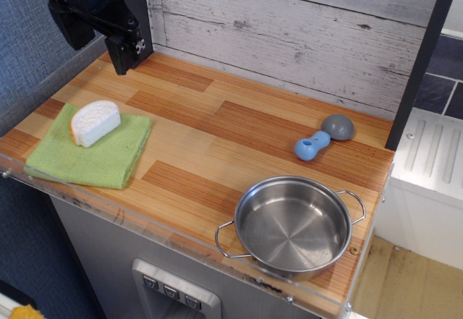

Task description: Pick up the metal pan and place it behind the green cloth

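We note first the desk (217,127), a wood-grain counter set against a whitewashed plank wall. The metal pan (293,226) stands upright at the near right corner, empty, close to the front edge, its two wire loop handles lying on a line that runs from near-left to far-right. The green cloth (94,151) lies flat at the left side, and a white wedge, seemingly toy cheese (94,121), rests on its far half. A blue-and-grey toy (324,137) lies toward the back right, well apart from the pan.

The pincer (129,50) hangs at the far left corner, above the strip of desk behind the cloth. Its fingers are dark and face away; we cannot tell how wide they stand, and it holds nothing that we can see.

The governing relation: the pan lies diagonally across the desk from the pincer, toward the near right, at nearly the greatest separation the surface allows. In our judgement the task has not started, and the reach must cross the desk to the pan's rim or a handle.
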Robot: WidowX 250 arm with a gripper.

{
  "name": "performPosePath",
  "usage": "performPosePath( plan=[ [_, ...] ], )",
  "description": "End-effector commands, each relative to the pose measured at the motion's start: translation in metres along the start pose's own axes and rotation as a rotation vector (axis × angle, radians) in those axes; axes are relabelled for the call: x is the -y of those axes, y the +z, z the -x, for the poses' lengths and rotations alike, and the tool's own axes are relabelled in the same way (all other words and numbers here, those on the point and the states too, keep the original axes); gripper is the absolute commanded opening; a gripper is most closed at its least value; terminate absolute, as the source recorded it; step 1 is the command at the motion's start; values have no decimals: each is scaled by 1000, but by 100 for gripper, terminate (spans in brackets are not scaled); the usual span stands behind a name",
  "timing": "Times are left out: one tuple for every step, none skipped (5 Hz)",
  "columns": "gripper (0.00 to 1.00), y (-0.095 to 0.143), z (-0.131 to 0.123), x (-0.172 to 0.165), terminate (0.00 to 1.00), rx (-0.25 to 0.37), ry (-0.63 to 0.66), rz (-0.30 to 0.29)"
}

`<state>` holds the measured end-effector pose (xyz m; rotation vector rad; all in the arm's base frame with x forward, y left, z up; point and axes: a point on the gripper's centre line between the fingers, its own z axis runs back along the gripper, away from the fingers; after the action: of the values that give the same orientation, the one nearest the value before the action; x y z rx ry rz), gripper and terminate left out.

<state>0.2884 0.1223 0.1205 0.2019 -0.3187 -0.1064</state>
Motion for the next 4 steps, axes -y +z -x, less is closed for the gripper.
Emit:
performPosePath(
  plan=[
    [100, 0, 0, 0, 0, 0, 0, 0],
    [100, 0, 4, 16, 0, 8, -41, 17],
    [100, 0, 7, 36, 0, 29, -80, 49],
    [100, 3, 12, 66, 0, 52, -126, 114]
  ],
)
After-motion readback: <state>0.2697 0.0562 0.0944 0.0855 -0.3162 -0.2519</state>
